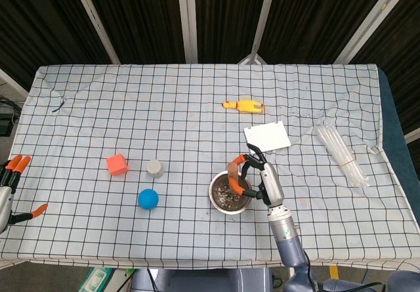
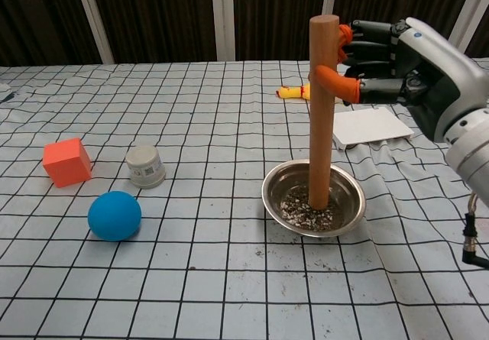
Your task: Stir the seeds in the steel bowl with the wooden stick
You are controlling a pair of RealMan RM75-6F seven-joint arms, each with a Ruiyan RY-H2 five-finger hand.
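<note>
White tablecloth (image 2: 191,279) is showing a black grid. Orange cube (image 2: 66,161), blue ball (image 2: 114,215), grey cylinder (image 2: 145,166), yellow toy (image 2: 294,92), white card (image 2: 370,125), brown wooden stick (image 2: 322,111), silver steel bowl (image 2: 277,189) are presenting.

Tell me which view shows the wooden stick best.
The chest view: the wooden stick stands full length, upright, its lower end in the steel bowl. The head view, looking down, shows only its foreshortened top beside the right hand.
</note>
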